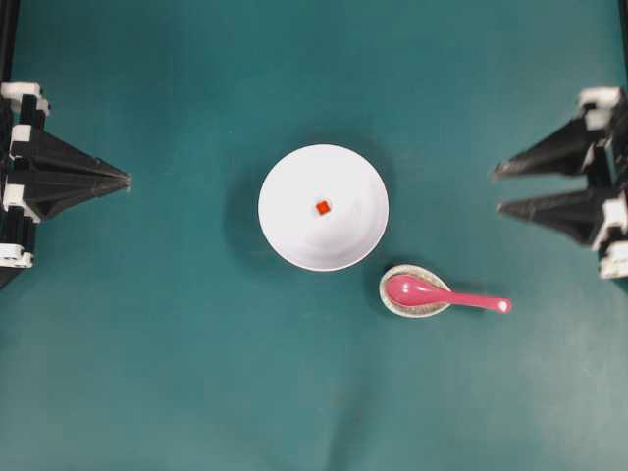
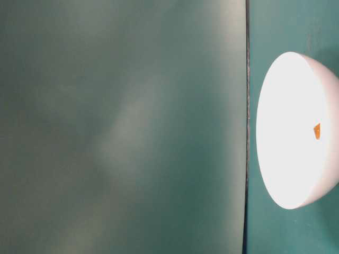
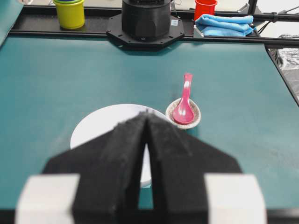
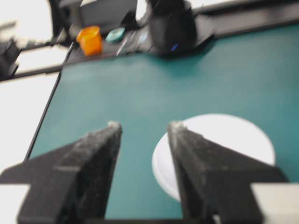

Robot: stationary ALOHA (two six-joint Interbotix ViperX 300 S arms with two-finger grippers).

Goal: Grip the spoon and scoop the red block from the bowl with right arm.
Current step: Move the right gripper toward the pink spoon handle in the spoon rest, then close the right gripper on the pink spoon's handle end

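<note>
The white bowl [image 1: 323, 207] sits mid-table with the tiny red block [image 1: 323, 207] at its bottom; the table-level view shows the bowl [image 2: 296, 137] and the block [image 2: 317, 130] too. The pink spoon [image 1: 442, 294] rests with its scoop in a small speckled dish [image 1: 415, 291], handle pointing right. My right gripper [image 1: 496, 188] is open at the right edge, well apart from the spoon, nothing between its fingers; its wrist view shows the gripper [image 4: 143, 125] with the bowl [image 4: 224, 140] beyond. My left gripper [image 1: 129, 181] is shut at the left edge, seen tip-to-tip [image 3: 148, 113] before the bowl [image 3: 100, 123] and spoon [image 3: 183, 106].
Off the mat's far side in the left wrist view stand a yellow cup [image 3: 70, 12], a red cup [image 3: 204, 8], a blue cloth [image 3: 224, 24] and the opposite arm's black base [image 3: 145, 21]. An orange cup [image 4: 90, 40] stands beyond the mat in the right wrist view.
</note>
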